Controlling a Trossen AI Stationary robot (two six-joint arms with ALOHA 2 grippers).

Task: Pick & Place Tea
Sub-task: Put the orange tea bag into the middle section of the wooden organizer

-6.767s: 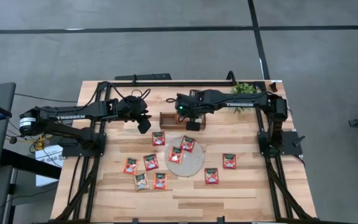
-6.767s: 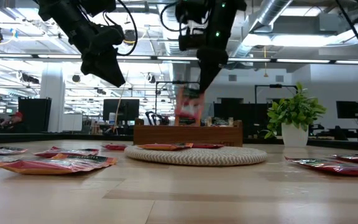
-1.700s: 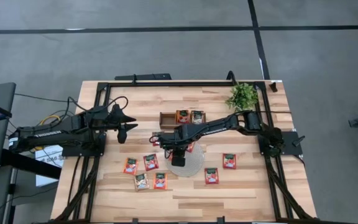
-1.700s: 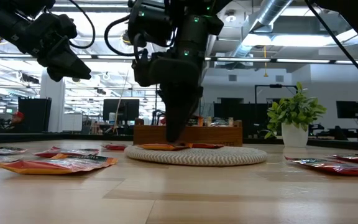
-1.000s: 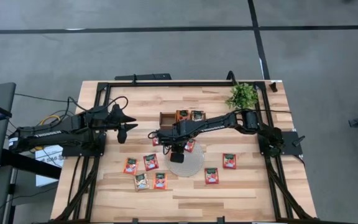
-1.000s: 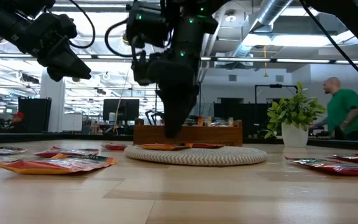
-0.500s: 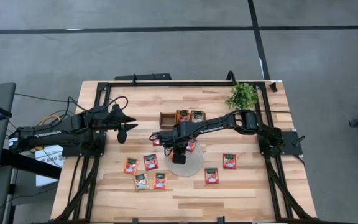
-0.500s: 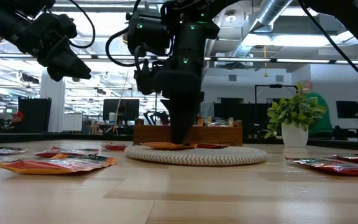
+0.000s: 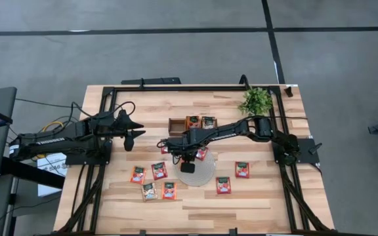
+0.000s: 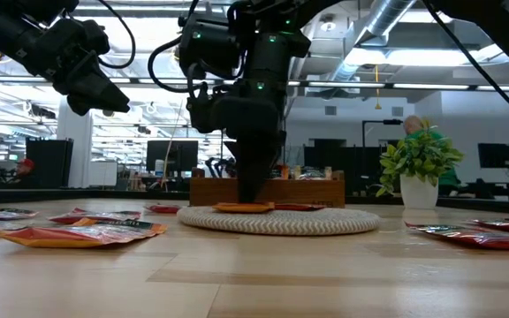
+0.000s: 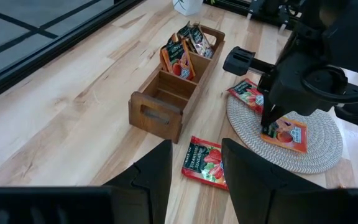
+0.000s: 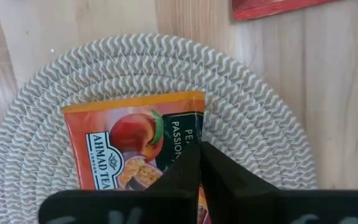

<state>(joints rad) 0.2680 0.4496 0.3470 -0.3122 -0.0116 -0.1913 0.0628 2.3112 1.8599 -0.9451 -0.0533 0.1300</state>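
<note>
An orange tea sachet point(image 12: 129, 143) lies on the round woven mat point(image 12: 260, 124). My right gripper point(image 12: 196, 163) stands over it, pointing down, shut on its edge; it also shows in the high view point(image 9: 189, 163) and the low view point(image 10: 250, 201). A second sachet point(image 9: 201, 154) rests on the mat's far part. Several more sachets point(image 9: 153, 180) lie flat on the table, and others stand in the wooden tray point(image 9: 176, 124). My left gripper point(image 9: 128, 136) waits open in the air, left of the tray. My right gripper pinches the orange sachet at the middle of one edge point(image 12: 185, 146) between its two fingers, coming from above and pointing down. The sachet stays flat on or just above the mat point(image 10: 281, 219); I cannot tell whether it is lifted clear.
The tray point(image 11: 157, 99) stands just beyond the mat, its left compartment empty. One sachet point(image 11: 205, 163) lies between the tray and the mat. Two sachets point(image 9: 224, 185) point(image 9: 242, 170) lie to the mat's right. A potted plant point(image 9: 256, 101) stands at the far right. A person moves in the room behind.
My right gripper has moved from over the tray to over the mat, sinking onto the orange sachet. The person in the room behind has walked leftward behind the plant.
</note>
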